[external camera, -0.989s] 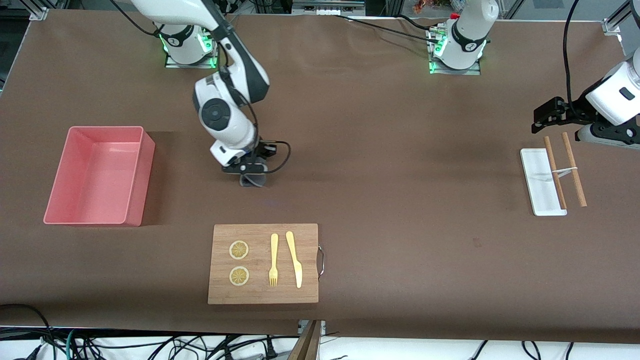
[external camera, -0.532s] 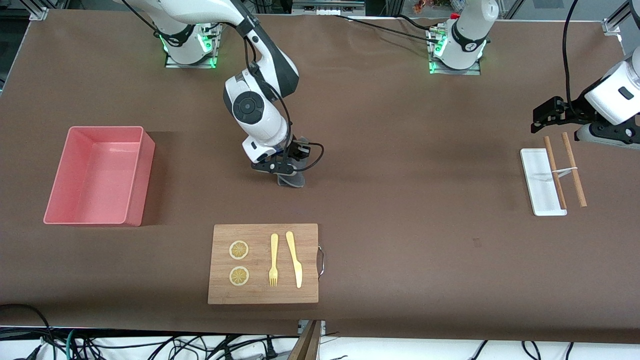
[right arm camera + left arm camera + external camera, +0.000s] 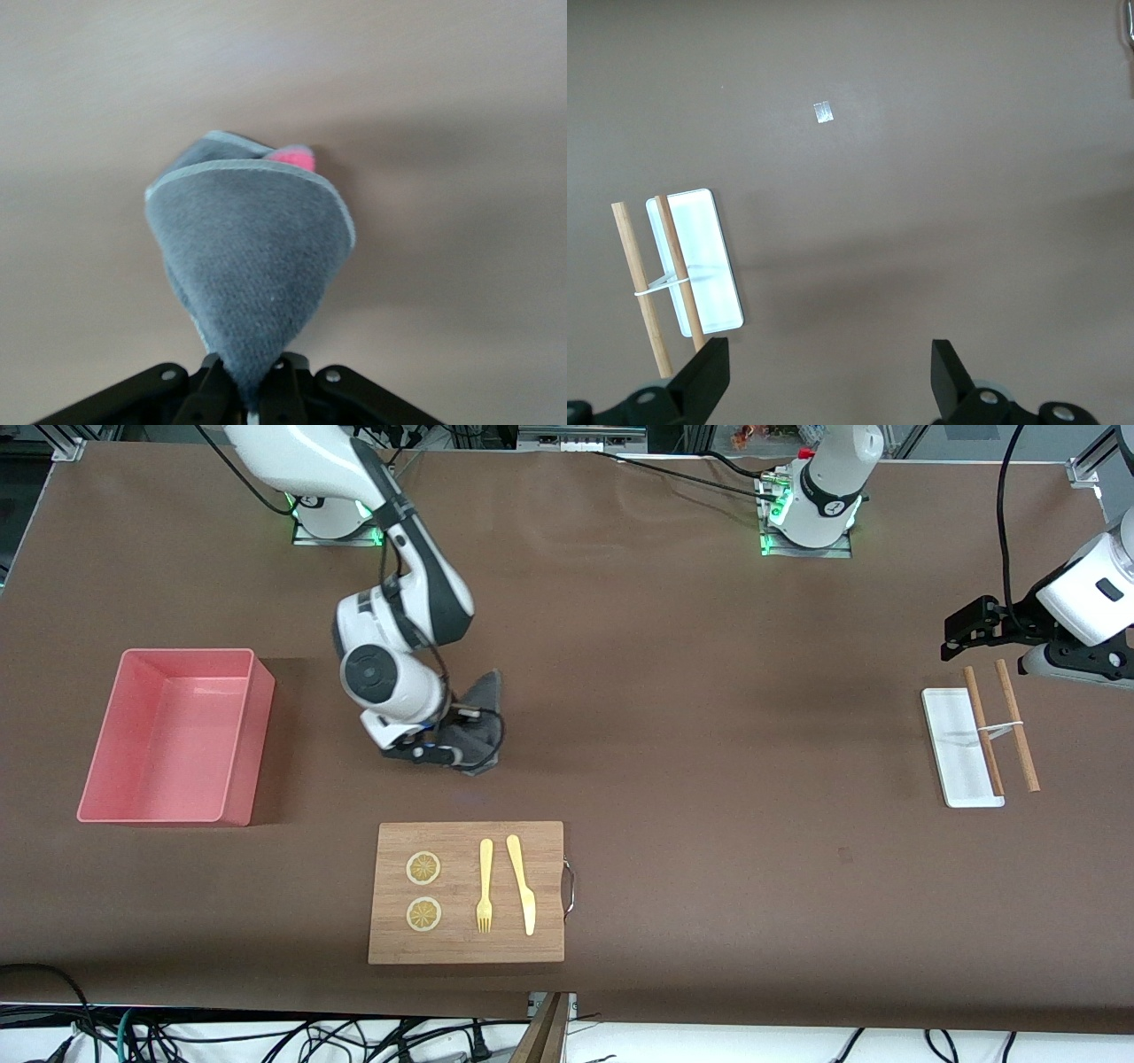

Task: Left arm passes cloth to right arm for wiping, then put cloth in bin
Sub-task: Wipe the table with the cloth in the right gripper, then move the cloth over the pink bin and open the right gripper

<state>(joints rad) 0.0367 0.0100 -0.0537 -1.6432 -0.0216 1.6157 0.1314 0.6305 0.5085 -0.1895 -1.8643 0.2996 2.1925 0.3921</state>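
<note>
The dark grey cloth (image 3: 479, 719) hangs just above the brown table between the bin and the table's middle, farther from the front camera than the cutting board. My right gripper (image 3: 446, 754) is shut on one corner of it. In the right wrist view the cloth (image 3: 252, 266) fans out from my right gripper (image 3: 251, 390), pale edge up, with a bit of red at the tip. The pink bin (image 3: 249, 735) stands at the right arm's end, with nothing in it. My left gripper (image 3: 957, 636) waits open over the left arm's end; its fingers (image 3: 709, 376) hold nothing.
A wooden cutting board (image 3: 545, 868) with two lemon slices, a yellow fork and a knife lies near the front edge. A small white tray (image 3: 952, 753) and two banded wooden sticks (image 3: 1019, 735) lie below my left gripper, also in the left wrist view as the tray (image 3: 709, 274).
My right gripper swept the cloth toward the left arm's end, then back toward the bin; the cloth still hangs from the gripper. The left arm has not moved.
</note>
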